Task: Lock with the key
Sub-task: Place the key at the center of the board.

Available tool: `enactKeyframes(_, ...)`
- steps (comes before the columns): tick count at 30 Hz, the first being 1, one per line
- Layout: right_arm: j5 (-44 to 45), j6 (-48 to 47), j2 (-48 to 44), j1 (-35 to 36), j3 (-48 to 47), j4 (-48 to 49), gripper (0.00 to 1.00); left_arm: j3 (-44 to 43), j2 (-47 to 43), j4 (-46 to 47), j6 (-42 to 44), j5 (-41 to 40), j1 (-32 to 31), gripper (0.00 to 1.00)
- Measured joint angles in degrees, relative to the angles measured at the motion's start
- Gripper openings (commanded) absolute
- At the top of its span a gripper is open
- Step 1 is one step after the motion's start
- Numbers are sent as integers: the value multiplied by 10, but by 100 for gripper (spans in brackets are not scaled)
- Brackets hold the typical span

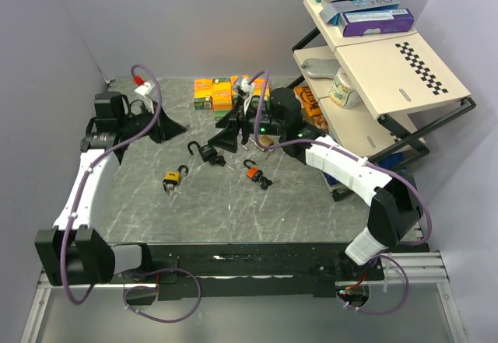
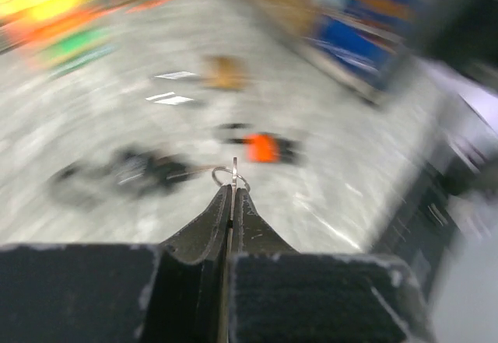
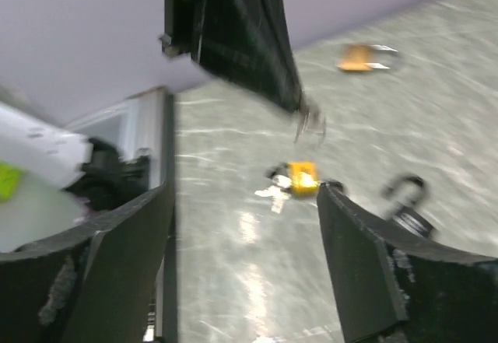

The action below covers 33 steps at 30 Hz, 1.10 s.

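My left gripper [image 2: 232,193] is shut on a thin metal key [image 2: 234,170], and the key's ring sticks out past the tips. In the top view the left gripper [image 1: 179,131] hovers at the table's back left. The right gripper [image 1: 233,137] is a short way to its right. The right gripper [image 3: 245,191] is open and holds nothing. Its camera shows the left gripper's fingers [image 3: 233,40] with the key ring [image 3: 311,121] dangling. A black padlock [image 1: 206,152] with a raised shackle, a yellow padlock [image 1: 173,180] and an orange padlock [image 1: 254,173] lie on the table.
Small orange and yellow boxes [image 1: 214,94] sit at the table's back. A tilted shelf rack [image 1: 389,71] with boxes and a mug stands at the right. Purple walls close the left and back. The left wrist view is motion-blurred.
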<state>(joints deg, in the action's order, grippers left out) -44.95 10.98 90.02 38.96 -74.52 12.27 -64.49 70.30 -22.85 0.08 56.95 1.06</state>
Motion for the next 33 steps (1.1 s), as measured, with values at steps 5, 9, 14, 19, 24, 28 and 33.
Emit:
enactKeyframes(5, 68, -39, -3, -10, 1, -50, 92, -1, 85, 37, -86, -193, 47, 1)
enactKeyframes(9, 101, -68, -10, -11, 13, -81, 92, -1, 177, 55, -147, -289, 81, 1)
enactKeyframes(14, 138, -106, -11, -11, 17, -128, 93, -6, 266, 71, -197, -365, 112, 1)
enactKeyframes(19, 165, -131, -10, -16, 17, -165, 93, -33, 326, 96, -238, -390, 139, 1)
enactKeyframes(24, 169, -139, -9, -31, 17, -177, 93, -42, 355, 128, -269, -393, 164, 1)
enactKeyframes(28, 170, -144, -8, -38, 17, -182, 93, -46, 382, 141, -287, -396, 176, 1)
enactKeyframes(33, 171, -152, 5, -43, 14, -196, 93, -44, 394, 150, -299, -403, 181, 12)
